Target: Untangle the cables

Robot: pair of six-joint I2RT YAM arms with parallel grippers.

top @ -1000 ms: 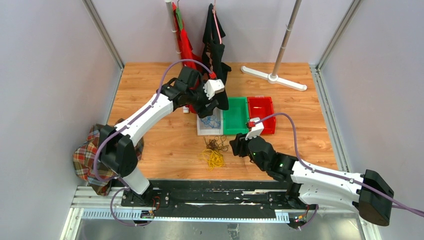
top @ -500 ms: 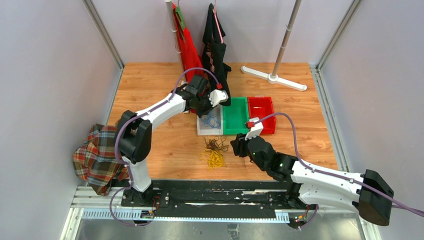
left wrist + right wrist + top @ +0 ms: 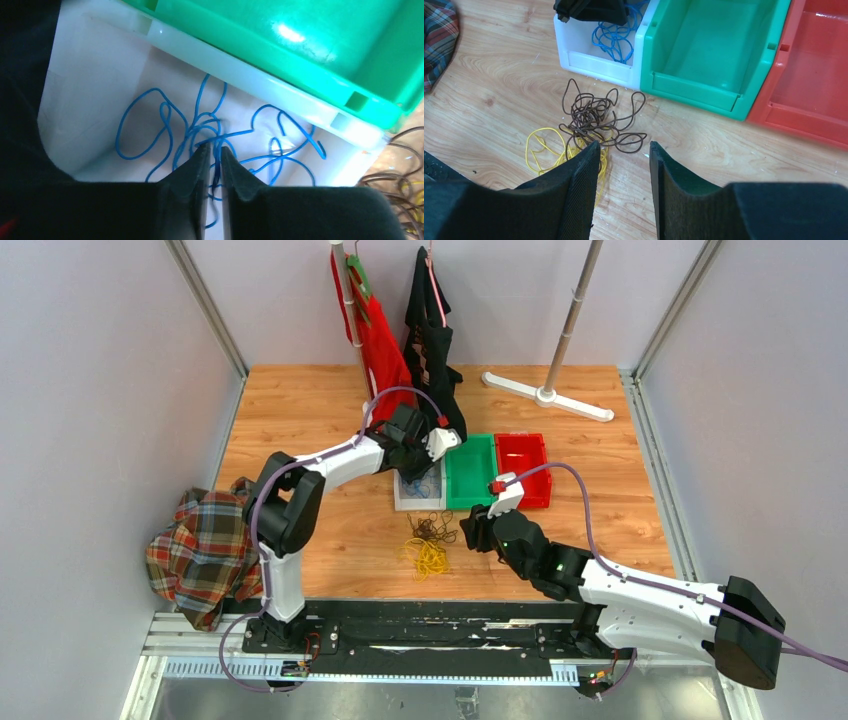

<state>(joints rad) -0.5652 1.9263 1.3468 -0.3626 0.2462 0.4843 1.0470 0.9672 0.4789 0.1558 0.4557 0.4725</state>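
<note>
- I am looking at the left end effector (image 3: 214, 150) down inside the white bin (image 3: 594, 67). Its jaws are drawn almost together and are pinching a strand of the blue cable (image 3: 216, 131). The rest of that cable is lying in loose loops on the bin floor.
- The pinch is sitting where several blue strands are crossing. I am worried that a pull from here would tighten the snarl instead of opening it.
- The strand is thin, so I am expecting it could slide out from between the pads as soon as the loops take load.
- The blue loops are reaching toward the bin wall that is touching the green bin (image 3: 704, 50). A loop catching on that rim could drag or tip the light white bin.
- The right end effector (image 3: 622, 150) is hovering partly open and is gripping nothing. It is to the right of the brown cable (image 3: 591, 117) and the yellow cable (image 3: 428, 558).
- Those two are lying tangled together on the table (image 3: 499, 75), just in front of the bins.
- They are overlapping to the left of the jaws, so I am judging that a grasp there could close on both colours at once and lift the whole knot.
- Going too low could also scrape the pads on the wood, because the wires are lying flat.
- A black garment (image 3: 430, 330) is hanging near the left wrist, and I am wary of it snagging on a lift.
</note>
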